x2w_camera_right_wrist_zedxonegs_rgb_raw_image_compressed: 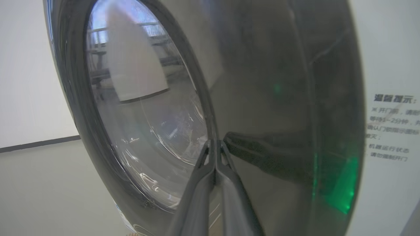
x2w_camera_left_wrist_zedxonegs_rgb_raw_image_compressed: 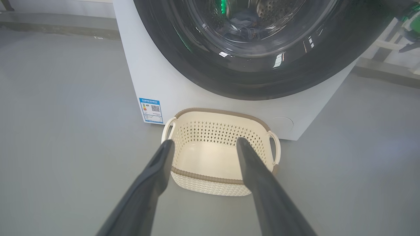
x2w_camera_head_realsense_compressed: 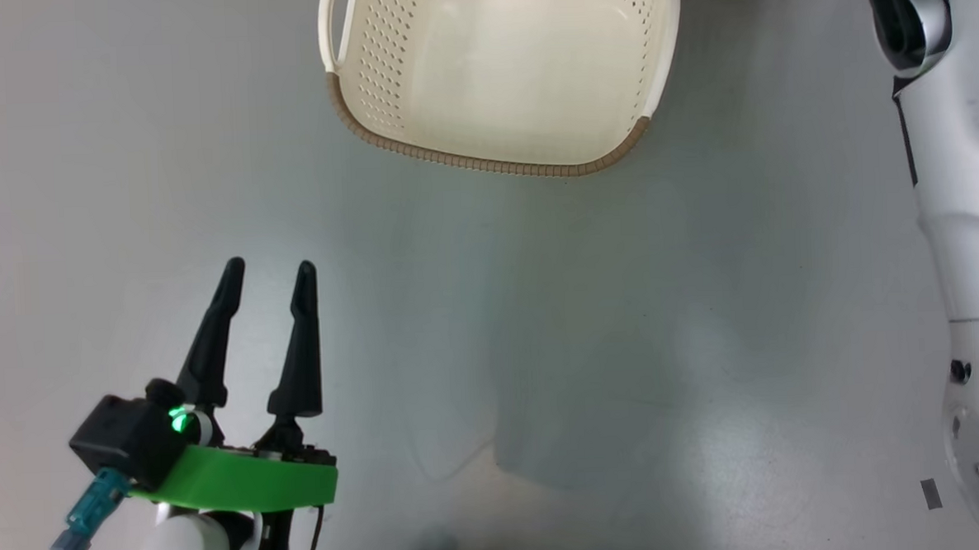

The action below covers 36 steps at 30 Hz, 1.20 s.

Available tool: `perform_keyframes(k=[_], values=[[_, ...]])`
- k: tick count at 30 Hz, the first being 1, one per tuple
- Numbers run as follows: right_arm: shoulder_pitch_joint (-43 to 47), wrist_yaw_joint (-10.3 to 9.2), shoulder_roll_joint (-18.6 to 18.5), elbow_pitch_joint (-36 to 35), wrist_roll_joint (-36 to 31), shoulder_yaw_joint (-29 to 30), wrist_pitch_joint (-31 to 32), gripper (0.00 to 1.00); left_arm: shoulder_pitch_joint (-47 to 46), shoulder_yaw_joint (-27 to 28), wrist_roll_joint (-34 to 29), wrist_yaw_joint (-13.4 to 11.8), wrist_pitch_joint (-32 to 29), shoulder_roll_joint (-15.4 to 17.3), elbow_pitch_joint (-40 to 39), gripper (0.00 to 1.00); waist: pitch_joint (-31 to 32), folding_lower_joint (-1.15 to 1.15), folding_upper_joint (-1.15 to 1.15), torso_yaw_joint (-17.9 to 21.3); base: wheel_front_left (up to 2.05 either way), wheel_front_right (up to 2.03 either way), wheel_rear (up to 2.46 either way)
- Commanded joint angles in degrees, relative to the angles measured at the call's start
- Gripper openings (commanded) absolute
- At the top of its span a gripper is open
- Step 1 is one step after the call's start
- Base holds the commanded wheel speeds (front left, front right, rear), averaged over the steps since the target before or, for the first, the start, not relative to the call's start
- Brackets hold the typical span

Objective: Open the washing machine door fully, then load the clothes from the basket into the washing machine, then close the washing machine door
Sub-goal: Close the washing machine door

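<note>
The basket (x2w_camera_head_realsense_compressed: pixel 501 163) stands empty on the grey floor, cream with a brown rim. In the left wrist view the basket (x2w_camera_left_wrist_zedxonegs_rgb_raw_image_compressed: pixel 206 178) sits right in front of the washing machine (x2w_camera_left_wrist_zedxonegs_rgb_raw_image_compressed: pixel 157 82). The washing machine door (x2w_camera_left_wrist_zedxonegs_rgb_raw_image_compressed: pixel 295 78) lies against the machine's front. Bluish clothes (x2w_camera_left_wrist_zedxonegs_rgb_raw_image_compressed: pixel 244 26) show through its glass. My left gripper (x2w_camera_head_realsense_compressed: pixel 269 268) hovers open and empty short of the basket, and the left gripper (x2w_camera_left_wrist_zedxonegs_rgb_raw_image_compressed: pixel 204 141) points at it. My right gripper (x2w_camera_right_wrist_zedxonegs_rgb_raw_image_compressed: pixel 215 141) is shut, its tips against the door (x2w_camera_right_wrist_zedxonegs_rgb_raw_image_compressed: pixel 269 65) where the glass meets the black rim.
A blue energy label (x2w_camera_left_wrist_zedxonegs_rgb_raw_image_compressed: pixel 151 110) and a round cap (x2w_camera_left_wrist_zedxonegs_rgb_raw_image_compressed: pixel 282 124) mark the machine's lower front. My pale right forearm (x2w_camera_head_realsense_compressed: pixel 966 204) runs up the right edge of the head view. Open grey floor (x2w_camera_head_realsense_compressed: pixel 583 345) lies around the basket.
</note>
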State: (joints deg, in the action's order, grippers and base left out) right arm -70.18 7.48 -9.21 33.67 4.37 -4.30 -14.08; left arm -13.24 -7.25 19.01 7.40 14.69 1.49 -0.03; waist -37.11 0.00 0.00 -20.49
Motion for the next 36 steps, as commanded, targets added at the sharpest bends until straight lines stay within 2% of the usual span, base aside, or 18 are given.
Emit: perform_keyframes(k=[1,12,21,28,36], values=[[-1.94,0.01,1.05,-0.13,-1.12,0.21,-0.48,0.0,0.09,1.33,0.4,0.08,0.3,1.39,-1.48,1.0,0.02,0.0,0.0,-0.23,0.0,0.0,0.0],[-8.82,0.01,-1.86,4.96,-2.93,3.64,-0.83,0.0,-0.04,-0.76,1.31,0.08,0.3,1.39,-2.38,1.0,-1.42,0.0,0.0,-1.77,0.0,0.0,0.0],[-11.98,0.01,-2.76,6.56,-4.08,3.54,-0.89,0.0,-0.3,-0.88,1.53,0.08,0.3,1.39,-2.22,1.0,-2.22,0.0,0.0,-1.85,0.0,0.0,0.0],[-10.17,0.01,-2.02,5.4,-3.02,1.8,-0.91,0.0,-1.12,-0.44,1.59,0.09,0.3,1.39,-2.2,1.0,-1.78,0.0,0.0,-0.8,0.0,0.0,0.0],[-2.68,0.01,-2.39,1.04,3.64,-3.02,-0.91,0.0,-1.35,1.14,0.74,0.09,0.3,1.39,-2.69,1.0,0.69,0.0,0.0,1.58,0.0,0.0,0.0]])
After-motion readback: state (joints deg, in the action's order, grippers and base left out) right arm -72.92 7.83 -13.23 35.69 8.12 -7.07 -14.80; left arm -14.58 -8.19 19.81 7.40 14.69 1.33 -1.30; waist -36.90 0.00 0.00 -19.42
